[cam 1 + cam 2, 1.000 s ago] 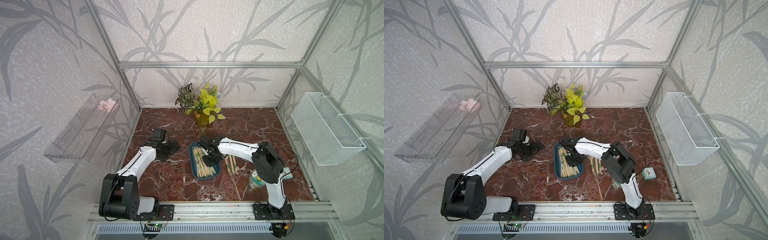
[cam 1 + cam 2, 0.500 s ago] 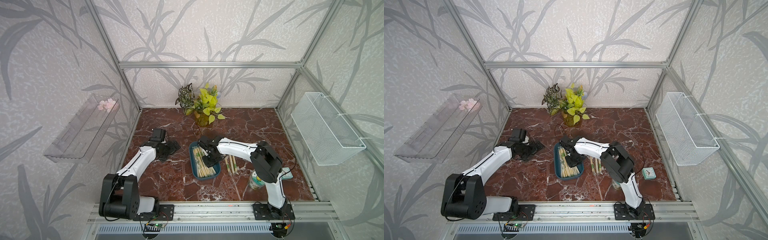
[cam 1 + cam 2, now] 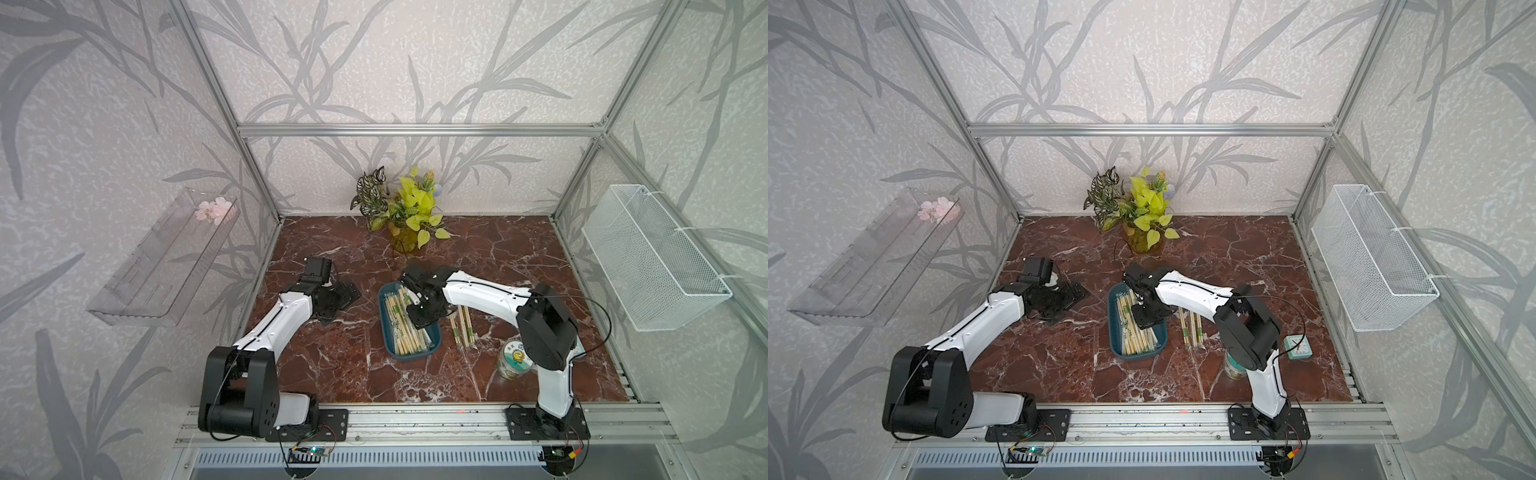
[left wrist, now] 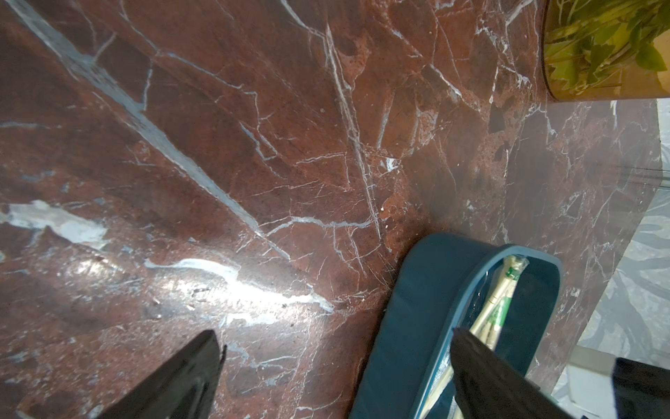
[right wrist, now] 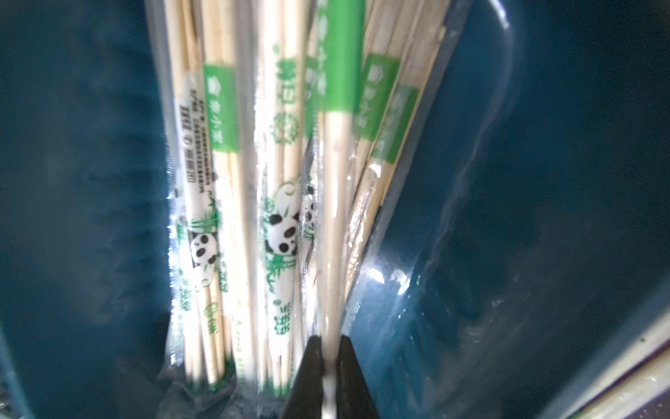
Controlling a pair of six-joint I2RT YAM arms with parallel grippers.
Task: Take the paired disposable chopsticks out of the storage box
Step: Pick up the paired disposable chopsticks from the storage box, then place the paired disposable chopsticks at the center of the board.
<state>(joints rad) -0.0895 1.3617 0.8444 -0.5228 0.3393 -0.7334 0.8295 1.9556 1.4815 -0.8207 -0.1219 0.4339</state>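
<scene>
Red-brown marble with white veins makes up the desk (image 3: 353, 365), closed in by pale walls printed with grey leaves.

Near its middle sits the storage box (image 3: 409, 356), a shallow dark teal tray with rounded corners. Inside it we see the paired disposable chopsticks (image 3: 401, 328) lying lengthwise in a loose bundle. Each pale pair is in a clear sleeve with a green band and a small panda print. In the right wrist view, bare teal floor shows on both sides of the bundle.

We find the right tool (image 5: 329, 350) down inside the box with its jaws pinched tight on one sleeved pair (image 5: 335, 217). That pair runs forward over the rest of the bundle, and we cannot tell whether it is clear of them. A few more pairs (image 3: 462, 328) lie on the desk just beside the box, on its right.

To the box's left, the left tool (image 4: 335, 333) is low over bare marble with its fingers (image 4: 181, 381) spread wide. In the left wrist view, one finger crosses in front of the box's long side rim and opening.

At the back of the desk an amber see-through pot (image 3: 405, 241) holds leafy green and yellow plants. Near the right arm's base stands a small jar (image 3: 514, 360) with a printed lid, and a top view shows a little teal clock (image 3: 1298, 347) close by. On the left wall a clear shelf (image 3: 166, 257) carries pink blossoms (image 3: 214, 209) at its far end. A white wire basket (image 3: 652, 266) hangs on the right wall.
</scene>
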